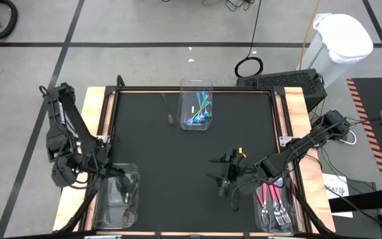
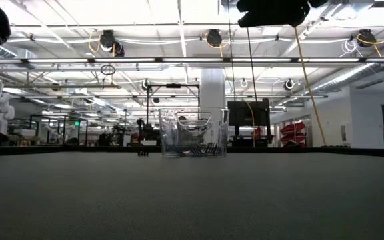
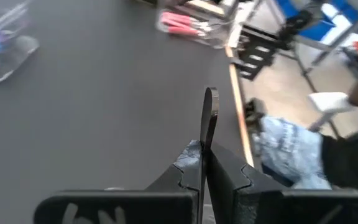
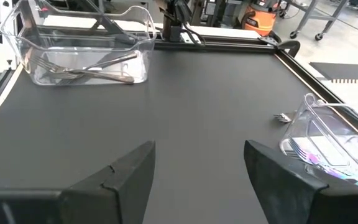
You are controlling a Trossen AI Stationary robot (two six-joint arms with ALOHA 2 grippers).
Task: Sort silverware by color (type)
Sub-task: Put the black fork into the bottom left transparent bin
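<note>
Left jaws [image 3: 205,163]: clenched on a dark fork [image 3: 209,118], hanging above the near-left bin [image 1: 116,199] of grey cutlery.
Stray fork [image 1: 167,110]: on the worktop [image 1: 151,146], well ahead of both arms, just beside the far bin [image 1: 196,104] of teal pieces.
Right jaws [image 1: 231,178]: spread wide, empty, beside the pink-handled bin [image 1: 275,202].
Risk: a thin fork held by its end may swing on release, catch the bin wall and drop outside.

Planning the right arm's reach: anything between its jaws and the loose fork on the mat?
Nothing visible. Bare mat runs from the right gripper to the fork, which lies close beside the bin of blue-handled utensils.
</note>
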